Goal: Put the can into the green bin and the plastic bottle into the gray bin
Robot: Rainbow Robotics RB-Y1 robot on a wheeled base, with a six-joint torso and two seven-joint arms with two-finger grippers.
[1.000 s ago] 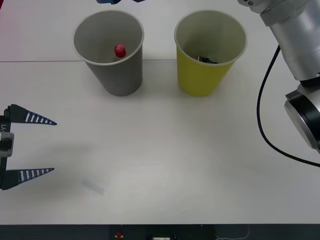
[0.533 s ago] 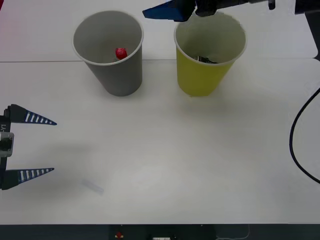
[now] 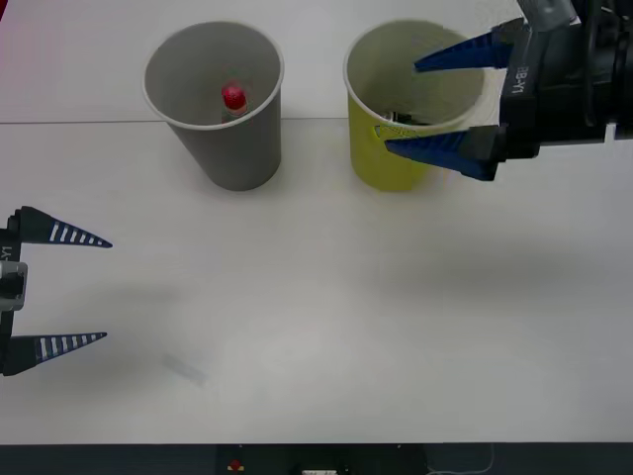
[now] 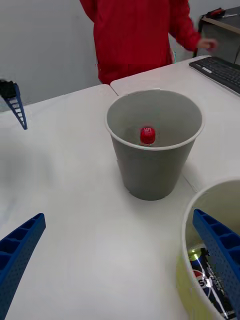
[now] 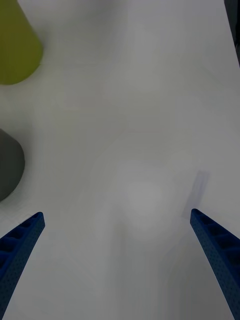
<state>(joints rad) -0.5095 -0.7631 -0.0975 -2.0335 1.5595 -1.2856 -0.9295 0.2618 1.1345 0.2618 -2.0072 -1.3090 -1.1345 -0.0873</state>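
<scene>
Left gripper (image 3: 99,290) hangs at the table's (image 3: 326,317) left edge, its 2 fingers spread wide and empty. Farther right, the gray bin (image 3: 220,109) stands upright with the plastic bottle (image 3: 233,98) inside, red cap up. Beside it, the green bin (image 3: 401,124) holds a can (image 4: 200,260). Right gripper (image 3: 406,104) hovers over the green bin, fingers wide apart, holding nothing.
</scene>
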